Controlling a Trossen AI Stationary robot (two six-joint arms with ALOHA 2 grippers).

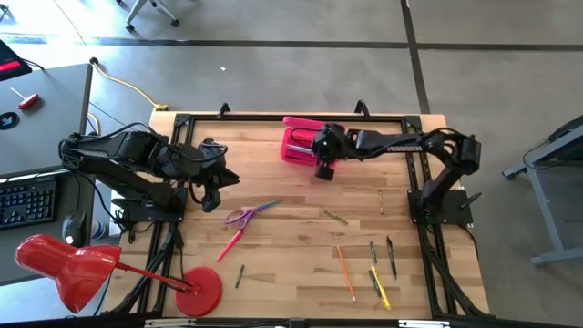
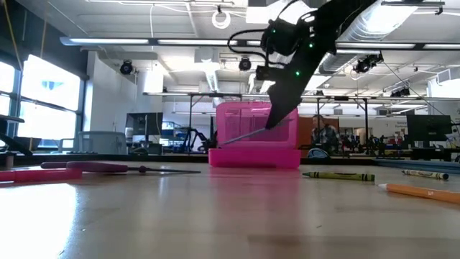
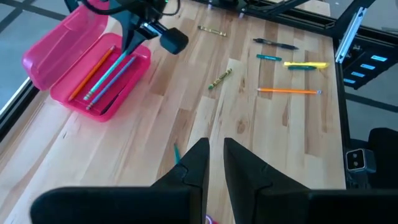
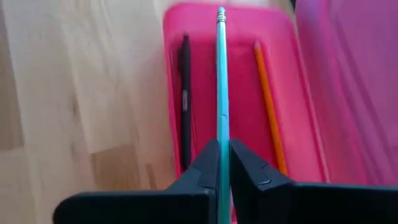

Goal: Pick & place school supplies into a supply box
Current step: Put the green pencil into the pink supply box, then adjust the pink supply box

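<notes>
thin teal pencil (image 4: 221, 93) | long axis runs along the open bright pink translucent plastic box (image 4: 239, 28), eraser end pointing away from the right hand (image 4: 223, 163) | pinched between that hand's closed fingers, above the box's tray, between a black pen (image 4: 185, 93) and an orange pencil (image 4: 267, 93) | left hand (image 3: 214, 163) narrowly parted, empty, over the wooden worktop (image 1: 301, 264)
</notes>
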